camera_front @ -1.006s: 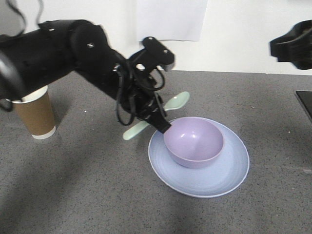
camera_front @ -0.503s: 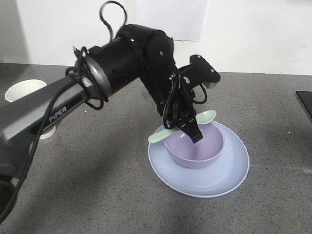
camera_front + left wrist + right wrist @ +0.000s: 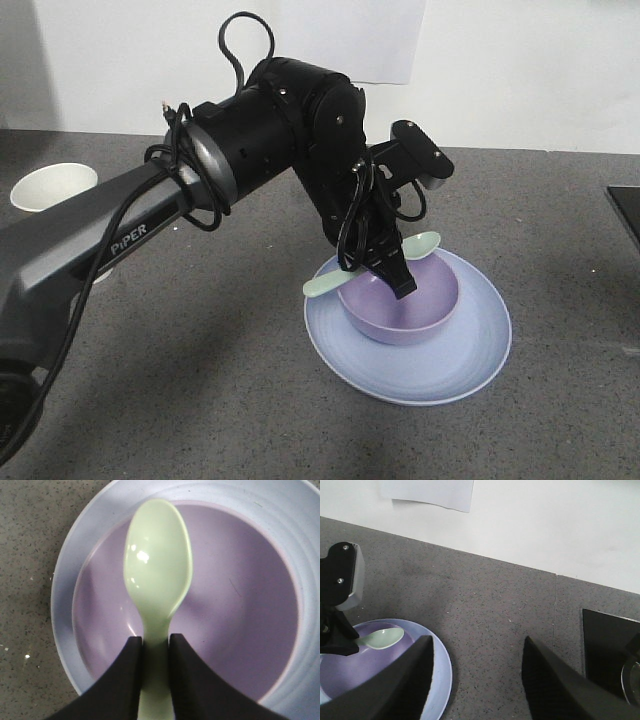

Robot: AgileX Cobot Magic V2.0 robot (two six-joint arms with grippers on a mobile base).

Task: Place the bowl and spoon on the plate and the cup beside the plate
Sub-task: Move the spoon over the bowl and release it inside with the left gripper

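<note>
Jaws tight on smooth mint spoon [image 3: 157, 565]

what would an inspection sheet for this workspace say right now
surface: grey speckled tabletop, no spills seen
bowl: bowl sits upright on the plate
spoon: spoon is held over the bowl, gripped by its handle; contact with the bowl cannot be told
cup: cup stands upright at the far left, well apart from the plate
clutter: dark flat object at the right edge of the table
grippers: left tool shut on the spoon; right tool open and empty above the table
cables: black cables looped around the left arm, off the dishes
surroundings: white wall with a paper sheet
</note>
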